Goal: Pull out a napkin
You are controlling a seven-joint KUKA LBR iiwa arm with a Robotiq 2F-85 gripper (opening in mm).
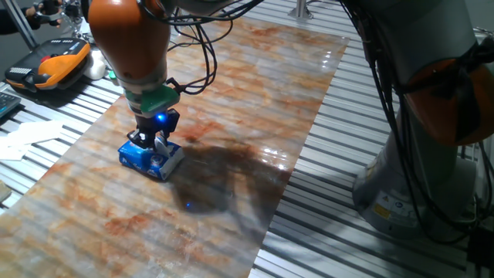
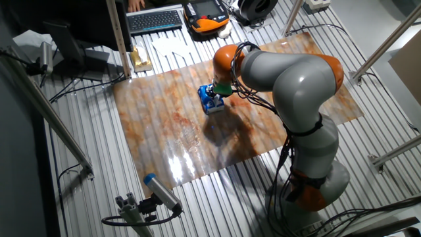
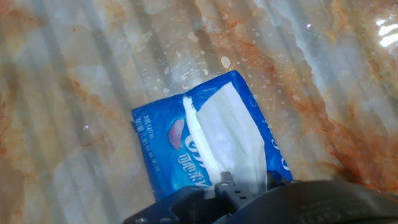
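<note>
A small blue-and-white tissue pack (image 1: 141, 158) lies flat on the marbled board (image 1: 255, 93), left of its middle. It also shows in the other fixed view (image 2: 209, 103) and in the hand view (image 3: 165, 146). The white napkin (image 3: 230, 134) lies folded in the pack's slit, with a raised fold along its left edge. My gripper (image 1: 157, 144) is straight down on the pack (image 2: 214, 97). In the hand view the gripper (image 3: 247, 184) has its fingertips (image 3: 224, 182) low at the pack's near end, either side of the napkin, with a gap between them.
An orange-and-black device (image 1: 54, 66) and flat white papers (image 1: 31, 133) lie on the grey slats to the left. A keyboard (image 2: 154, 20) sits at the back. A blue-tipped camera is mounted on a post by the board's front edge. The arm's base (image 2: 316, 184) stands to the right.
</note>
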